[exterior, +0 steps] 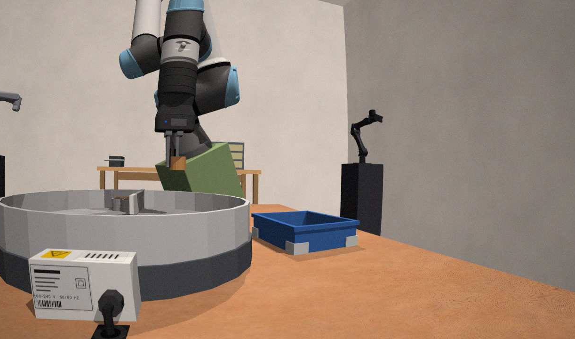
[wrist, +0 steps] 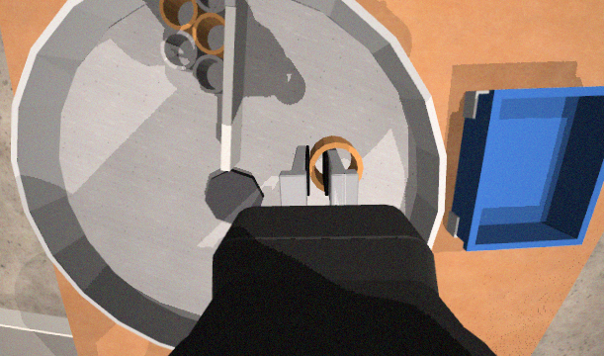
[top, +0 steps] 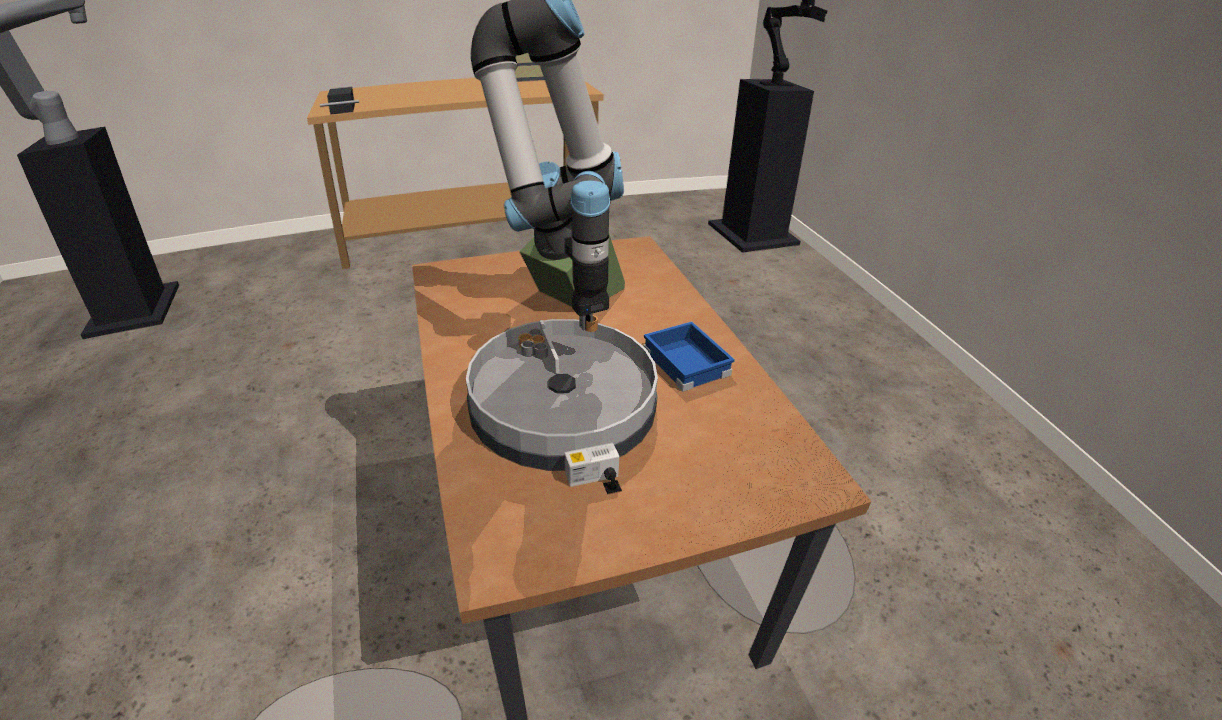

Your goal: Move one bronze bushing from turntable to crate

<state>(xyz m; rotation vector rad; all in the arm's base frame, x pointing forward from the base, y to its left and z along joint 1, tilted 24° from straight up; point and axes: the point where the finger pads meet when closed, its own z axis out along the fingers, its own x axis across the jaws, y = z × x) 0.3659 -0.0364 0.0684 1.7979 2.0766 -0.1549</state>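
Beneath the gripper (top: 588, 320) (exterior: 173, 163) (wrist: 315, 161) in the top view, a bronze bushing (top: 592, 324) (exterior: 178, 163) (wrist: 356, 154) is carried by one wall above the turntable (top: 561, 432) (exterior: 125, 236) (wrist: 133, 237); in the exterior view it is held clear of the rim, left of the crate (top: 687, 368) (exterior: 298, 230) (wrist: 528, 247); in the wrist view its wall is pinched between the fingers.
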